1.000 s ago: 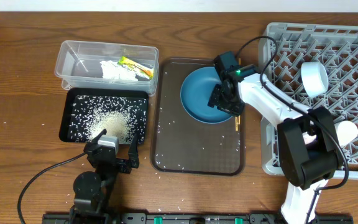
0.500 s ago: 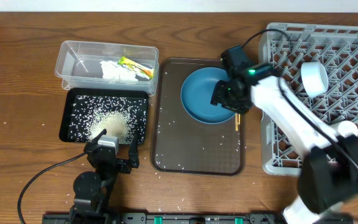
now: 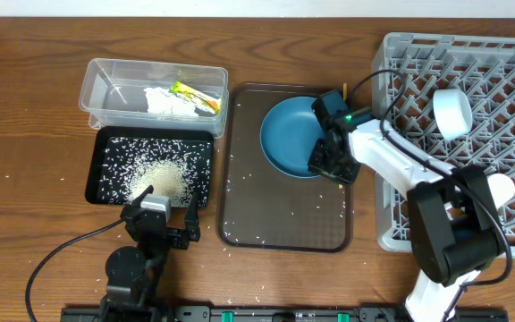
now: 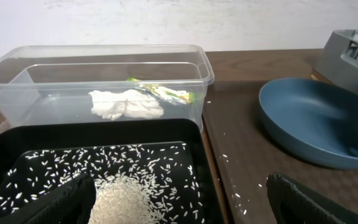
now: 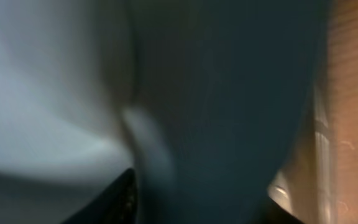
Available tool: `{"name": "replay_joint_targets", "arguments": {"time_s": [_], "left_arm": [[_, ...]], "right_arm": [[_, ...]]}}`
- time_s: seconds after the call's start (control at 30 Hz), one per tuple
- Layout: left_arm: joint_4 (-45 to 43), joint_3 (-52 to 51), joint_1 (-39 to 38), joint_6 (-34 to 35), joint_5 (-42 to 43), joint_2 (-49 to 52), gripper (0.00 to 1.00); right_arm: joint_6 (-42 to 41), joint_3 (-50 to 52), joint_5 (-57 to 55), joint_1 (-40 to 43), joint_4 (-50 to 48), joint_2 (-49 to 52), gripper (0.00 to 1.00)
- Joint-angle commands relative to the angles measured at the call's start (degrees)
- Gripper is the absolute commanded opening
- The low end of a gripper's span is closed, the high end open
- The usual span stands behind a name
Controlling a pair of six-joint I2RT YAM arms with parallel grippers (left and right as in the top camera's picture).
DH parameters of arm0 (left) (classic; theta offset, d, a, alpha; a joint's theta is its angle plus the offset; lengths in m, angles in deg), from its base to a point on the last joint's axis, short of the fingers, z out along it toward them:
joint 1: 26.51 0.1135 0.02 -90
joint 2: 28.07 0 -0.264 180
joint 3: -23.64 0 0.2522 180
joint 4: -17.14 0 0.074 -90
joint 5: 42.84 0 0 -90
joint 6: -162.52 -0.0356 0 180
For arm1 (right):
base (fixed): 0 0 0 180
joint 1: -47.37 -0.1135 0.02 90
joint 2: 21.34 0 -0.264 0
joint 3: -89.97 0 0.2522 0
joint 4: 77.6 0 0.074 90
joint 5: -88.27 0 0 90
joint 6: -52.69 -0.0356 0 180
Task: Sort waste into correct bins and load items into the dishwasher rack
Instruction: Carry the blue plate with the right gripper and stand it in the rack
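Large dark blue dish (image 3: 289,134) flat on brown serving tray (image 3: 275,224), far-right part. Likely stiff, fairly heavy, glaze-slick, chippable; best hold across near-right rim. Right jaws at that rim, dish filling blurred wrist view; gripped or not, cannot tell. Left jaws spread wide, empty, by shallow black tray (image 3: 93,170). Open room above; dishwasher rack (image 3: 508,72) wall just right, whitish cup (image 3: 451,111) inside.
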Motion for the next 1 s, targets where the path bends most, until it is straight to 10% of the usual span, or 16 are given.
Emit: {"name": "replay_joint_targets", "arguments": {"time_s": [0.0, 0.1, 0.4, 0.77, 0.97], "left_arm": [[0.39, -1.44, 0.13, -0.15, -0.70, -0.39, 0.91], [0.39, -1.44, 0.13, -0.15, -0.70, -0.39, 0.90], [0.39, -1.44, 0.13, -0.15, -0.70, -0.39, 0.90], [0.39, -1.44, 0.13, -0.15, -0.68, -0.39, 0.91], [0.39, -1.44, 0.13, -0.15, -0.70, -0.39, 0.91]], "right_arm": [[0.42, -0.20, 2.58, -0.48, -3.10, -0.11, 0.22], [0.39, -0.28, 2.43, -0.48, -3.26, -1.16, 0.01], [3.63, -0.31, -9.66, 2.64, -1.33, -15.13, 0.01], [13.97, -0.31, -71.82, 12.50, 2.71, -36.57, 0.01], [33.07, -0.31, -79.17, 22.18, -8.39, -36.65, 0.01]]}}
